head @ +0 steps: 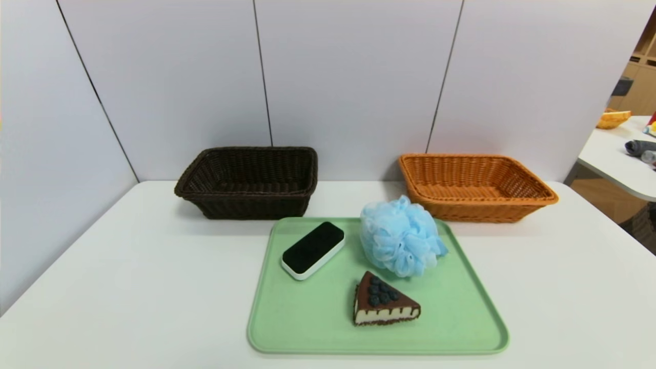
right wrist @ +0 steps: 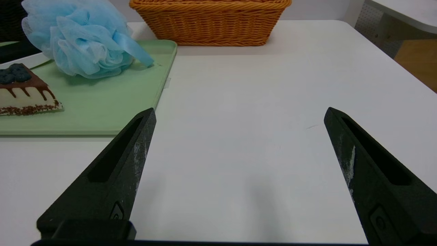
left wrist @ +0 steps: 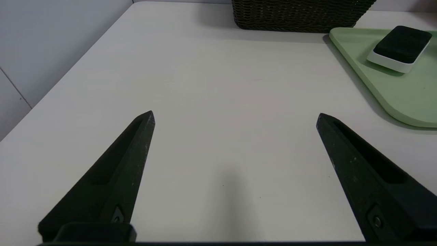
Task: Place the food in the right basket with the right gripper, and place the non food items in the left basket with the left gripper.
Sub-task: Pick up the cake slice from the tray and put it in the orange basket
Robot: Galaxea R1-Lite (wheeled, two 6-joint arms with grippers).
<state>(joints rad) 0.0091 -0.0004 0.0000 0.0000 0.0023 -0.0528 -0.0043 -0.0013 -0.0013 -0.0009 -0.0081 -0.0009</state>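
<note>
Holds the black left gripper [left wrist: 235, 114] wide open above the smooth white table [head: 154, 287], to the left of the pale green rectangular tray [head: 307, 323]. Holds the black right gripper [right wrist: 240, 111] wide open as well, above the same table to the right of the tray. Shows both sets of jaws parted over bare white surface, well apart from everything on the tray.

Rests on the tray, at its front-middle: the small triangular slice of toy cake [head: 384, 302], topped with chocolate brown and dark blueberries, brown drips running down its cream side. Sits upright, with that cream side toward the robot. Lies just behind it and slightly right, also on the tray: the fluffy light-blue mesh bath pouf [head: 402, 238]. Lies flat and slanted near the tray's far left corner: the rounded rectangular block [head: 312, 251], black top upward on a white base.

Stands on the table beyond the tray, toward the left: the near-black woven wicker rectangular basket [head: 251, 207]. Stands toward the right, behind the pouf: the orange-tan woven wicker rectangular basket [head: 476, 212].
</note>
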